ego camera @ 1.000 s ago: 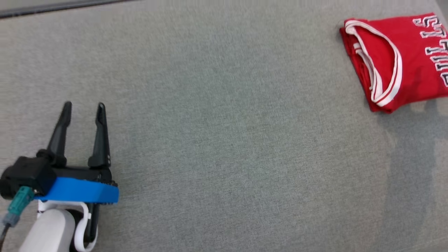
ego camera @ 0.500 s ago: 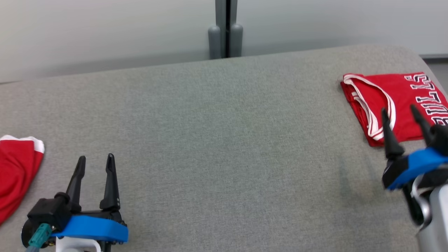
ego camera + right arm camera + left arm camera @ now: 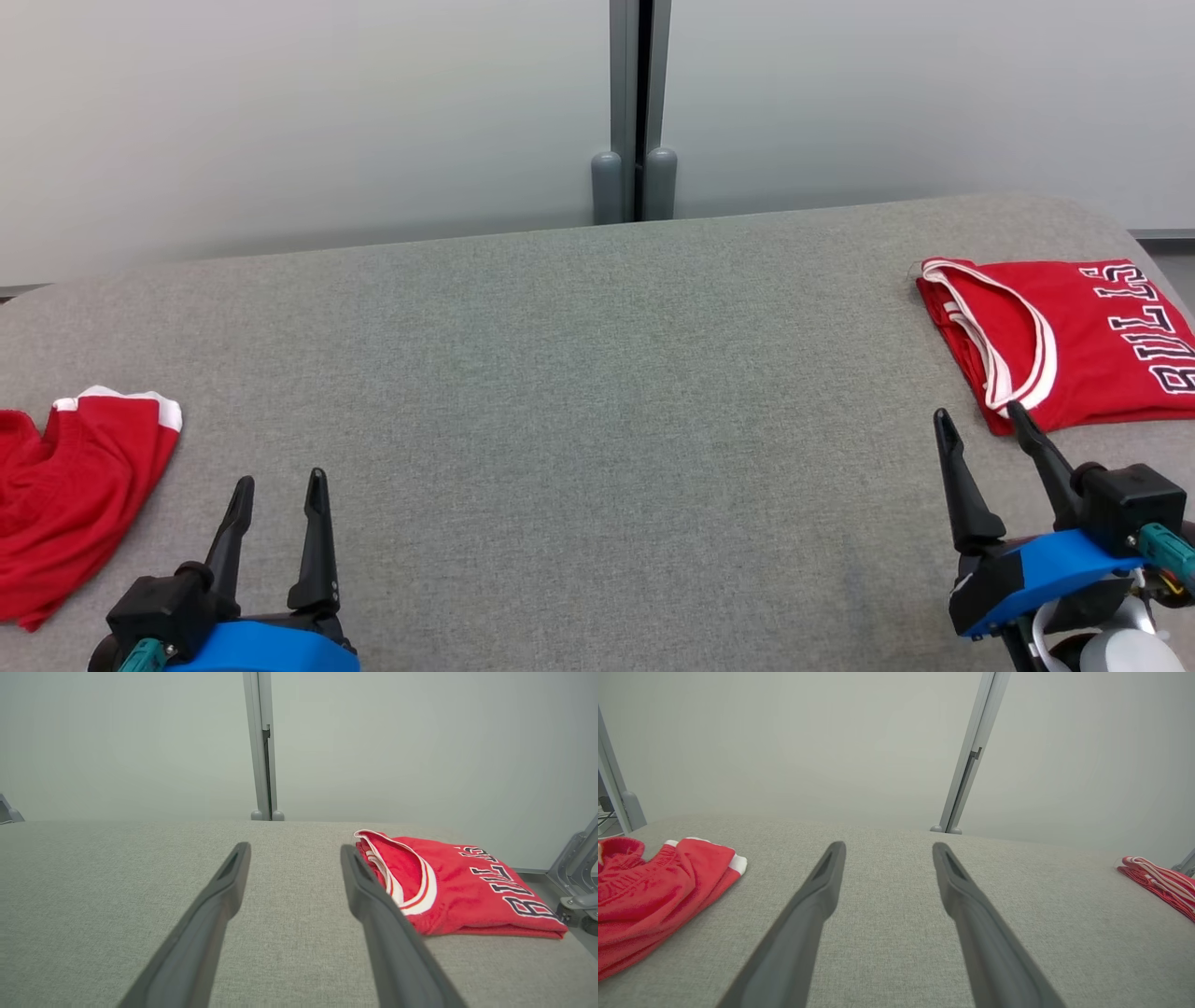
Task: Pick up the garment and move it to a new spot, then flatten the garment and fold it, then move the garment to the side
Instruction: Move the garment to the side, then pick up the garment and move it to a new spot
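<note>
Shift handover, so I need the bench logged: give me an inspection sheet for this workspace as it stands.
Surface: grey fabric tabletop, flat.
Job's things: folded red jersey at the far right; crumpled red garment at the left edge.
Clutter: nothing seen.
Grippers: left gripper open, empty; right gripper open, empty, near the jersey.
Cables: teal connector at the right gripper's base; a similar one at the left's.
Surroundings: pale wall and grey post behind the table.
</note>
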You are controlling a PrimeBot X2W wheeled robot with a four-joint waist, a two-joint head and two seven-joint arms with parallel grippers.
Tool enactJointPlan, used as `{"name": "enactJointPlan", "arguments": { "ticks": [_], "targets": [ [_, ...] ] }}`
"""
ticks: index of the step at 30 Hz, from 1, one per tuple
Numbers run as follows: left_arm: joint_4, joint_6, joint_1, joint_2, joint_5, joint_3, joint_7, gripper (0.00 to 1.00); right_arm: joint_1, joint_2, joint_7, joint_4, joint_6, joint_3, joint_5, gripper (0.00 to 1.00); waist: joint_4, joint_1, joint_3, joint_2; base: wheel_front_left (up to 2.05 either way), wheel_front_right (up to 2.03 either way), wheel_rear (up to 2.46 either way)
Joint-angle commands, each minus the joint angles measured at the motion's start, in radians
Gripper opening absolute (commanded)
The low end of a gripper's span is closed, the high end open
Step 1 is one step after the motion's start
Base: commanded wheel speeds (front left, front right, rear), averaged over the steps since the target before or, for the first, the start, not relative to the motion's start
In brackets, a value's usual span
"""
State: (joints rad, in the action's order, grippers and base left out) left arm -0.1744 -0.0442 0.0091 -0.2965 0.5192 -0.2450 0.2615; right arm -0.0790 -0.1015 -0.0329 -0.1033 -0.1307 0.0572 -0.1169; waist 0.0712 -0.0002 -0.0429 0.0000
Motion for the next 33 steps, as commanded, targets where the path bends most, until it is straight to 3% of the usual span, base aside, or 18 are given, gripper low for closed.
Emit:
{"name": "enactJointPlan", "arguments": {
  "ticks": [1, 18, 24, 33],
  "targets": [
    [-0.004, 0.001, 0.009, 0.003, -0.005, 0.000, 0.004, 1.00, 0.022, 0.007, 0.004, 0.014, 0.000, 0.002, -0.006, 1.00, -0.003, 0.0002, 0.004, 0.0000, 0.00, 0.00, 0.00],
    [-0.006, 0.015, -0.013, 0.012, -0.020, 0.010, 0.004, 1.00, 0.068, 0.031, 0.007, 0.029, 0.000, -0.006, -0.006, 1.00, -0.022, 0.0002, 0.002, 0.0000, 0.00, 0.00, 0.00],
    [-0.004, 0.017, -0.012, 0.018, -0.027, 0.017, 0.004, 1.00, 0.072, 0.032, -0.014, 0.024, 0.000, -0.011, -0.003, 1.00, -0.084, 0.0002, -0.001, 0.0000, 0.00, 0.00, 0.00],
    [0.000, 0.022, 0.009, 0.023, -0.032, 0.031, 0.004, 1.00, 0.073, 0.031, -0.041, 0.008, 0.000, -0.010, 0.020, 1.00, -0.232, 0.0002, 0.003, 0.0000, 0.00, 0.00, 0.00]
  ]
}}
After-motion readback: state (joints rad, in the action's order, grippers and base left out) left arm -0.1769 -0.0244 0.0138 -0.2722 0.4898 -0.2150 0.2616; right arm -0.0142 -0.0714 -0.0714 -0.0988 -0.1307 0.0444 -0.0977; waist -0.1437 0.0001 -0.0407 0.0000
